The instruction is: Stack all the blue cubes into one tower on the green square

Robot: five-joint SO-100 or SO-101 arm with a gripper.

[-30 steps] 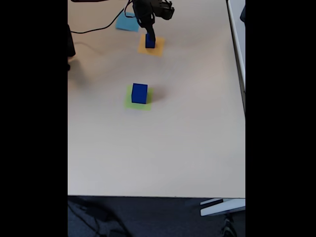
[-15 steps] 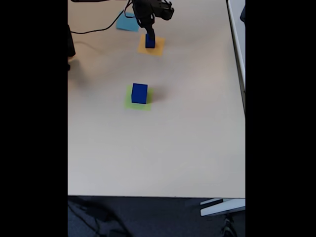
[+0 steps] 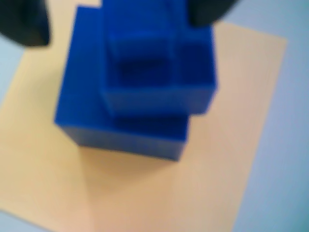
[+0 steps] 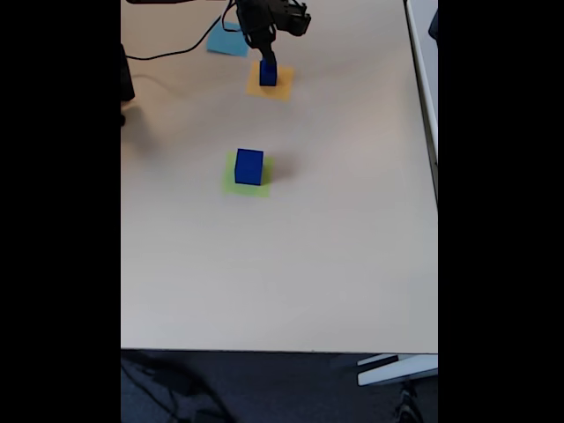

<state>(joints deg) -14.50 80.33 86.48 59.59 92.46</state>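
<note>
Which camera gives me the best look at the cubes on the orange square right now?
The wrist view: it shows three stacked blue cubes, each smaller than the one beneath, on the orange square, though blurred. The fixed view shows them as one small blue shape under the gripper, with the stack unreadable.

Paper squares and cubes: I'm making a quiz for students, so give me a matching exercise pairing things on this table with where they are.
Things:
1. large blue cube
2. stacked blue cubes
3. light-blue square
4. gripper

Places:
A. on the orange square
B. bare, near the black cable
C. on the green square
D. over the stacked cubes

Pairs: 1-C, 2-A, 3-B, 4-D
</note>
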